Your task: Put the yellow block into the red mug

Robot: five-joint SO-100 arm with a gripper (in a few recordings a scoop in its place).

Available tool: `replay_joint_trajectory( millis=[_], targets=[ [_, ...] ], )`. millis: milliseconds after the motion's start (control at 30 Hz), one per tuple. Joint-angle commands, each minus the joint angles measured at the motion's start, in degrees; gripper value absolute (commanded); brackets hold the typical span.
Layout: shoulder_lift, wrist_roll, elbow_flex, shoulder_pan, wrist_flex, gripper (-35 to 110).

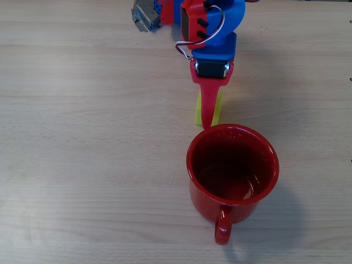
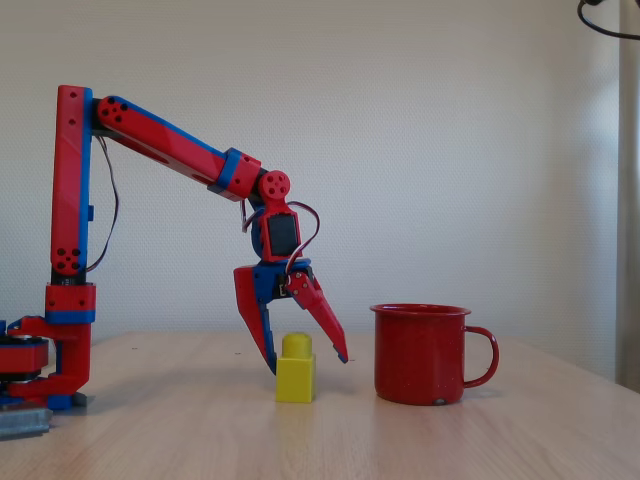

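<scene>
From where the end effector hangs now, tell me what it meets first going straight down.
The yellow block: the open end effector straddles it, so its stud should enter the gap first. Depth alignment looks good in the overhead view, though partly hidden.

yellow block [image 1: 198, 111] in overhead view, partly under the pincer [image 1: 208, 118]

Red-and-blue arm [image 2: 160, 140], pointed red fingers [image 2: 322, 322], looping cables [image 2: 105, 215]

Spread fingers [image 2: 338, 352] astride yellow block [image 2: 295, 377]
</scene>
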Motion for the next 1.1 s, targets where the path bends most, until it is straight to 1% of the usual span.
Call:
replay_joint_trajectory(
  millis=[0, 233, 400, 500, 667, 900, 1067],
  targets=[
    [1.9, -0.5, -3.2, 0.4, -0.7, 30],
    [2.0, -1.0, -2.1, 0.7, -1.1, 21],
    [2.0, -1.9, -1.3, 1.6, -2.1, 10],
    [2.5, -2.4, -0.6, 2.4, -2.7, 0],
    [6.0, -3.4, 1.8, 3.1, -1.6, 0],
    [13.8, -5.5, 3.1, 4.7, 6.7, 0],
    [18.8, -7.4, 3.2, 6.4, 10.0, 0]
  ],
)
